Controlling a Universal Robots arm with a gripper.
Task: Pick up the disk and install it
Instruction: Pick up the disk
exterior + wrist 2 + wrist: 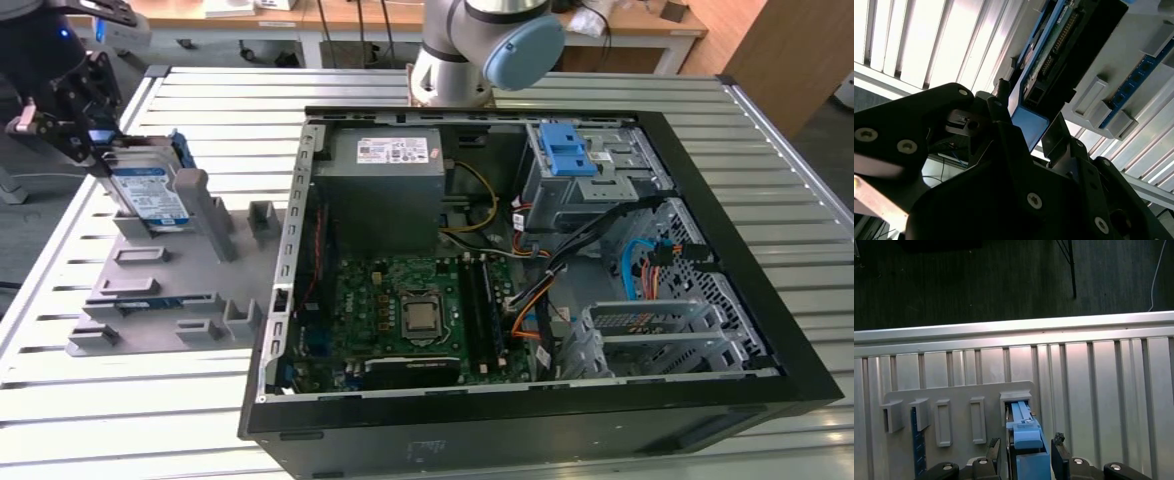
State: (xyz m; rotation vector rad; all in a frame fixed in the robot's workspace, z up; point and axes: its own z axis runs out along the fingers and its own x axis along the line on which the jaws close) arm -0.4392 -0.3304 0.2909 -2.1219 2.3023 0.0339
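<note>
In the exterior view the disk (150, 195), a silver drive with a blue-and-white label in a blue bracket, stands tilted on edge in the grey holder (160, 290) at the view's left. My gripper (110, 158) is at its upper end. In both wrist views the bracket end of the disk (1024, 427) (1054, 55) lies between the two black fingers, with the gripper (1026, 447) (1026, 120) open. The disk's far end still sits in the holder's slot (1015, 397).
The open computer case (534, 420) lies at the exterior view's right. Inside are a grey power-supply box (380, 175), the motherboard (414, 310) and a drive cage with a light-blue latch (567, 150). The arm's base (467, 50) stands behind it on the slatted metal table (80, 400).
</note>
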